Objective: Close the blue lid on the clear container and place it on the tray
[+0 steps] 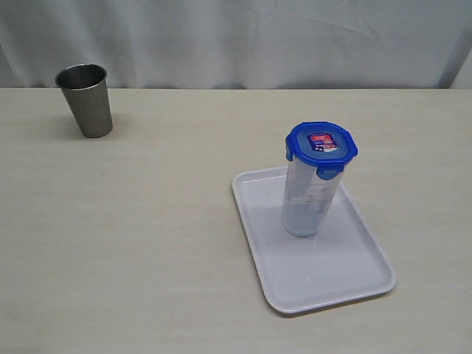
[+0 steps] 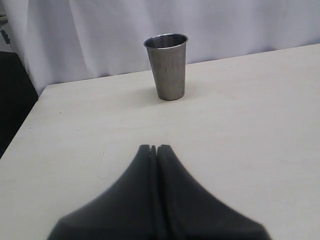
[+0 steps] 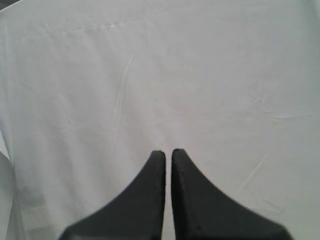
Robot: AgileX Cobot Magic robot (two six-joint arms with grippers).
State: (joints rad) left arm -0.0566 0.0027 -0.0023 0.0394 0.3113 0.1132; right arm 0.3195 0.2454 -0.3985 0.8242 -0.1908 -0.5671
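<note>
I think the job looks done: on the big, smooth table (image 1: 147, 243), the flat white plastic tray (image 1: 354, 273) lies near the front right corner. The tall see-through clear container (image 1: 306, 203) stands upright on the tray's far half, and the round, shiny blue lid (image 1: 321, 150) sits on its mouth. My next move only calls for not bumping it, and my left gripper (image 2: 154, 148) and right gripper (image 3: 168, 152) are both pinched closed on nothing.
</note>
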